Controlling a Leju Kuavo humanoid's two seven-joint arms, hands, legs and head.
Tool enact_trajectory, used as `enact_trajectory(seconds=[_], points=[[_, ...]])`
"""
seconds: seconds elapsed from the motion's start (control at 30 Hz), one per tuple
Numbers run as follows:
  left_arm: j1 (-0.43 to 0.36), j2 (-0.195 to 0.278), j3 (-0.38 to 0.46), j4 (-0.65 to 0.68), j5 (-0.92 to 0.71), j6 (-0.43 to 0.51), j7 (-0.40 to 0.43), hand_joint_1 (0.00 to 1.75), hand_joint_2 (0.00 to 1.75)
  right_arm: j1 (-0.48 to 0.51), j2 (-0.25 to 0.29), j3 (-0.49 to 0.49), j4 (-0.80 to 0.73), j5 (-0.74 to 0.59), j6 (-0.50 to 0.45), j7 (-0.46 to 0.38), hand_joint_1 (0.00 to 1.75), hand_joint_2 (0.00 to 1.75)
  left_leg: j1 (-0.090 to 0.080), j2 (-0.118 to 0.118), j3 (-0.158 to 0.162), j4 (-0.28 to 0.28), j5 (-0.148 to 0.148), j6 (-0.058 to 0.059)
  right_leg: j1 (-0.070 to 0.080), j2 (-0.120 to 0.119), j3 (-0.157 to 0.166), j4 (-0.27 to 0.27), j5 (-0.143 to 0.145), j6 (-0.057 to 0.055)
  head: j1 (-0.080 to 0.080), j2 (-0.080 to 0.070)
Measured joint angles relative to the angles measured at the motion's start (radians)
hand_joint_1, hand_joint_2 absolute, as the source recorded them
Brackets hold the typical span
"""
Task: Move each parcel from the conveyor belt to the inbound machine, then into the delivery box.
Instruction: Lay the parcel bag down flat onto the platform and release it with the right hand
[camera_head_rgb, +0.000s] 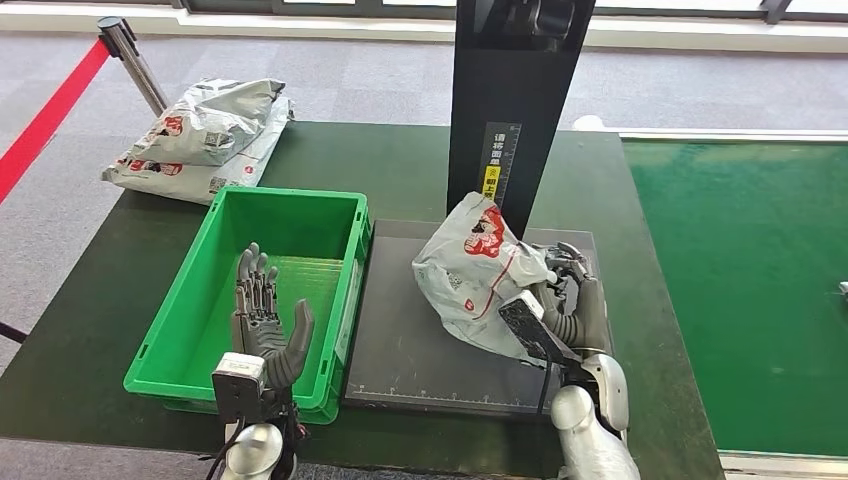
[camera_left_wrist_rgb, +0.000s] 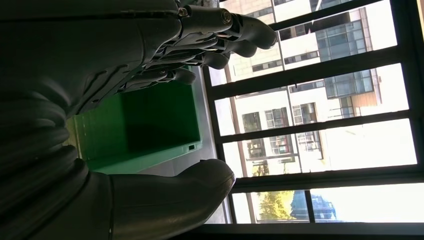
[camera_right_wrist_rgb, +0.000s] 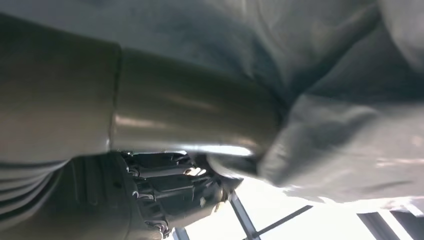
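The grey parcel (camera_head_rgb: 478, 270) with its red printing is sitting on the dark platform (camera_head_rgb: 420, 350) of the inbound machine, just in front of the black upright column (camera_head_rgb: 510, 100), and it is bulging upward rather than lying flat. The right hand (camera_head_rgb: 568, 295) is open at the parcel's right side, against the crumpled plastic; the right wrist view is showing the thumb (camera_right_wrist_rgb: 200, 125) pressing straight into the grey wrapping (camera_right_wrist_rgb: 350, 140). To the left, touching the platform's edge, the green delivery box (camera_head_rgb: 345, 290) is standing on the dark green tabletop (camera_head_rgb: 90, 330). The left hand (camera_head_rgb: 265, 320) is hovering over the box's near end, fingers spread and pointing up, palm holding nothing; the left wrist view is showing daylight between thumb (camera_left_wrist_rgb: 165, 200) and fingers (camera_left_wrist_rgb: 235, 35). Further back on the tabletop's far left corner, two more grey parcels (camera_head_rgb: 200, 140) are lying stacked. The green conveyor belt (camera_head_rgb: 740, 280) is running along the right side.
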Motion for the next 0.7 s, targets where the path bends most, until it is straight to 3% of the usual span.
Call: enact_trajectory(seconds=[0.17,0.33,0.57,0.7], points=[[0.0,0.001,0.0,0.01,0.0,-0.002,0.0,0.0,1.75,-0.004,-0.019,0.0,0.039,-0.01,0.039,0.061,0.0,0.0,0.0,0.0,0.0,0.0,0.0,0.0,0.0,0.0,0.0,0.0,0.0,0.0,0.0,0.0],[-0.001,0.001,0.0,0.019,-0.001,-0.003,0.0,0.0,1.75,-0.018,-0.037,0.0,0.06,-0.036,0.041,0.065,0.0,0.0,0.0,0.001,0.0,0.0,0.0,0.0,0.0,0.001,0.0,0.0,0.0,0.0,0.0,0.0],[-0.001,0.001,0.0,0.024,-0.012,-0.002,0.0,0.0,1.75,-0.027,-0.044,0.0,0.068,-0.119,0.014,-0.03,0.0,0.0,0.0,0.001,0.0,0.0,0.0,0.0,0.0,0.001,0.0,0.0,0.0,0.0,0.0,0.0],[-0.001,0.001,0.0,0.026,-0.014,0.009,0.0,0.0,1.75,-0.028,-0.048,-0.003,0.06,-0.258,0.003,-0.147,0.0,0.0,0.0,0.001,0.0,0.0,0.0,0.0,0.0,0.001,0.0,0.0,0.0,0.0,0.0,0.0]])
